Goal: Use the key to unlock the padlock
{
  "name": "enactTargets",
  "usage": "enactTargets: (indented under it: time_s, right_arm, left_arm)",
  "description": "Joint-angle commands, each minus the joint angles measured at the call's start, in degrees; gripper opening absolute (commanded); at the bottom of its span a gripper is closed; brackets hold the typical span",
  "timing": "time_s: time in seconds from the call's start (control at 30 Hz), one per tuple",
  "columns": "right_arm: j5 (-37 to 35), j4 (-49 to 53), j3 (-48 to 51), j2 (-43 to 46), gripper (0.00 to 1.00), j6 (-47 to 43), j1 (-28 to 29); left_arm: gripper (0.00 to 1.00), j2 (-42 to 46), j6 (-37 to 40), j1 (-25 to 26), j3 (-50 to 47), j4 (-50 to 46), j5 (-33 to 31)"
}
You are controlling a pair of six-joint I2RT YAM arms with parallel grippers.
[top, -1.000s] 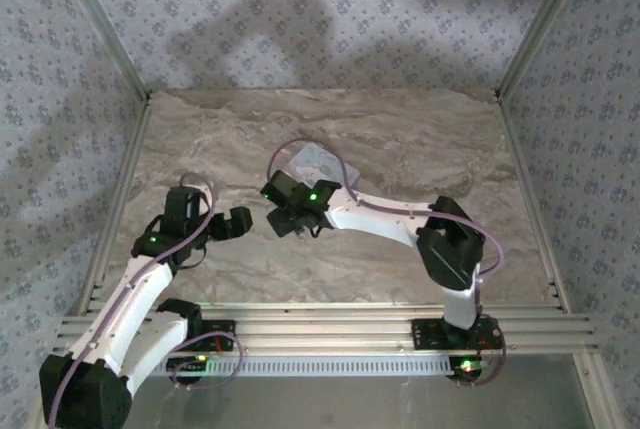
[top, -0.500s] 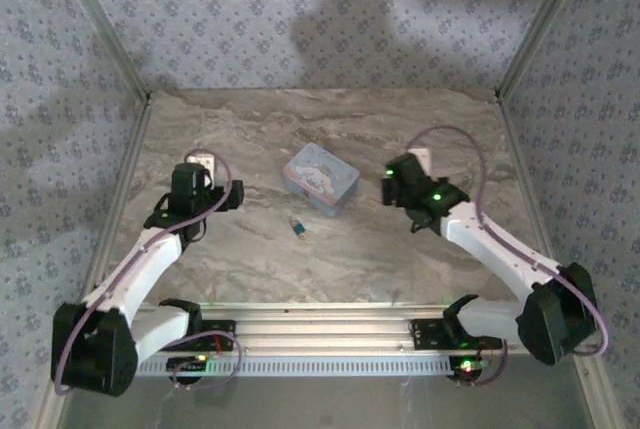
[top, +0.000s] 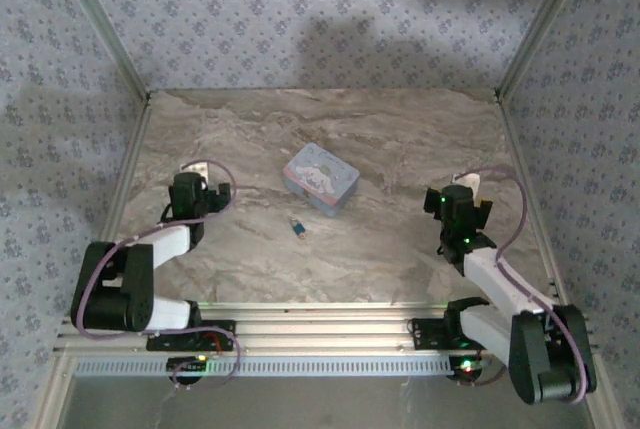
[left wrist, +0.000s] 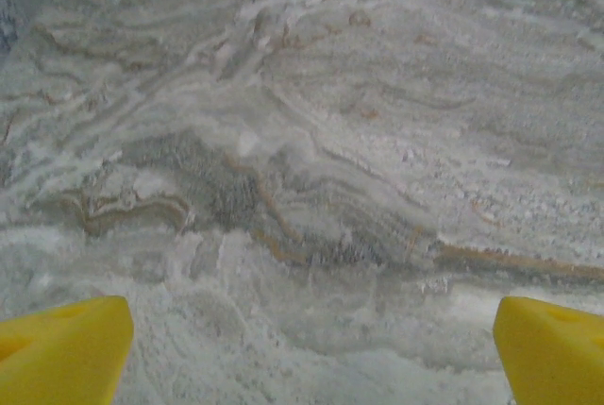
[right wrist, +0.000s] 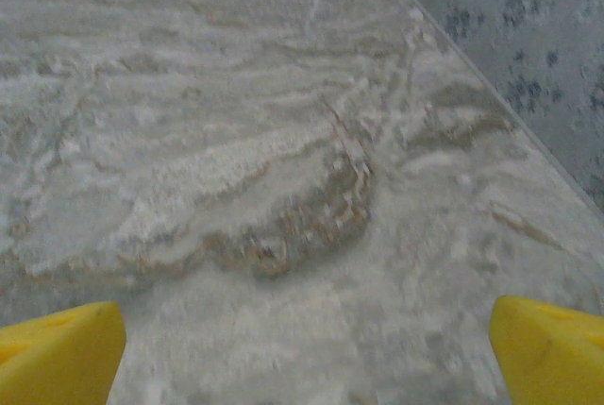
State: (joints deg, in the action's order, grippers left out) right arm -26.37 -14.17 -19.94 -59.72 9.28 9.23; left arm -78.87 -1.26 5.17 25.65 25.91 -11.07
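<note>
Mid-table, just bases-side of tin point(top: 320, 179), padlock point(top: 298, 226) lies between the arms, rightward of left gripper point(top: 197, 169), leftward of right gripper point(top: 464, 187), nearer left; both spread wide, empty; padlock axis too small to tell.

Padlock point(top: 298, 226) lies near tin point(top: 320, 180), between left arm point(top: 160, 241), right arm point(top: 495, 274).

legible text: none | tin point(top: 321, 180) lid: cartoon figure; lettering too small to tell
</note>
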Motion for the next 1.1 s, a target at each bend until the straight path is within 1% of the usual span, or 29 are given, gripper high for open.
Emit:
enactTargets:
  time_s: [0.0,0.03,0.07,0.1,0.13,0.17,0.2,0.23,0.27,0.3,0.33,0.37,0.43,0.53,0.57,0.6,0.67,0.73,0.8,0.83,0.87,0.9,0.93,0.97,1.07]
  right_arm:
    - [4.40,-19.79,2.38,-5.64,1.00,-4.27,-1.06]
    - [5.45,-23.38,2.51,-8.09,1.00,-6.10,-1.34]
    - [6.86,-22.11,1.05,-10.51,1.00,-5.29,-1.77]
    - [7.00,-22.50,0.86,-13.16,1.00,-4.53,-2.25]
    - [7.49,-25.39,0.83,-14.99,1.00,-6.52,-2.36]
    - [8.51,-21.67,-0.52,-14.40,1.00,-5.83,-2.54]
    - [10.24,-21.94,-0.06,-14.31,1.00,-6.04,-3.39]
    - [11.35,-22.90,0.43,-14.08,1.00,-5.95,-3.91]
    - [12.62,-22.41,0.83,-13.34,1.00,-5.16,-5.13]
    - [14.14,-23.26,1.45,-13.03,1.00,-4.24,-6.49]
    - [15.42,-23.20,1.82,-12.60,1.00,-3.30,-7.79]
    - [17.22,-23.77,2.30,-12.44,1.00,-2.33,-9.31]
    - [19.71,-24.41,2.68,-12.21,1.00,-2.05,-11.68]
    - [19.10,-32.49,5.48,-12.47,1.00,-9.05,-11.89]
    - [18.73,-32.60,5.38,-12.79,1.00,-7.99,-12.27]
    - [20.08,-32.93,5.04,-13.63,1.00,-7.09,-13.19]
    - [21.20,-35.50,4.30,-17.24,1.00,-6.84,-13.37]
    - [22.21,-39.20,3.34,-22.94,1.00,-6.92,-13.34]
    - [21.50,-41.76,1.60,-28.24,1.00,-7.88,-12.26]
    - [21.20,-39.18,0.17,-28.51,1.00,-9.02,-11.38]
    - [20.98,-33.97,-1.39,-27.32,1.00,-9.62,-10.88]
    - [20.52,-33.71,-1.80,-27.61,1.00,-9.96,-10.39]
    - [19.60,-36.00,-1.20,-28.16,1.00,-9.80,-10.28]
    - [18.83,-33.97,-1.67,-27.48,1.00,-9.39,-10.24]
    - [18.65,-34.06,-1.56,-27.48,1.00,-9.45,-10.20]
  left_arm:
    - [0.98,-2.19,3.85,-0.89,-0.36,11.78,2.63]
    - [0.98,-3.51,3.98,-1.18,-1.18,14.72,2.96]
    - [0.98,-5.44,3.27,-1.83,-2.07,18.46,2.98]
    - [0.98,-5.94,1.70,-2.95,-2.27,18.97,3.12]
    - [0.98,-6.70,0.68,-4.18,-2.30,19.47,4.47]
    - [0.98,-8.62,0.23,-4.92,-2.35,20.83,5.37]
    - [0.98,-9.84,0.03,-5.31,-2.64,23.87,6.32]
    - [0.98,-8.97,-0.22,-5.63,-2.05,21.01,6.85]
    - [0.98,-9.01,-0.19,-5.67,-1.91,20.37,7.05]
    - [0.98,-9.32,-0.07,-5.67,-2.25,22.00,7.02]
    - [0.98,-8.81,-0.06,-5.65,-1.81,20.07,7.28]
    - [0.98,-9.21,-0.02,-5.69,-2.20,21.44,7.13]
    - [0.98,-8.97,-0.06,-5.69,-2.03,20.61,7.24]
    - [0.98,-9.10,-0.04,-5.65,-2.09,21.13,7.17]
    - [0.98,-8.95,-0.05,-5.69,-2.03,20.63,7.29]
    - [0.98,-9.09,-0.06,-5.68,-2.09,20.98,7.28]
    - [0.98,-9.02,-0.06,-5.69,-2.07,20.86,7.24]
    - [0.98,-9.02,-0.06,-5.70,-2.05,20.80,7.27]
    - [0.98,-9.02,-0.02,-5.65,-2.01,20.81,7.23]
    - [0.98,-9.02,-0.04,-5.64,-2.00,20.85,7.25]
    - [0.98,-9.02,-0.05,-5.65,-1.96,20.77,7.22]
    - [0.98,-9.02,0.02,-5.70,-2.01,20.76,7.26]
    - [0.98,-9.05,-0.06,-5.70,-1.99,20.77,7.23]
    - [0.98,-9.02,-0.06,-5.70,-2.01,20.76,7.29]
    - [0.98,-9.07,-0.06,-5.66,-2.00,20.76,7.29]
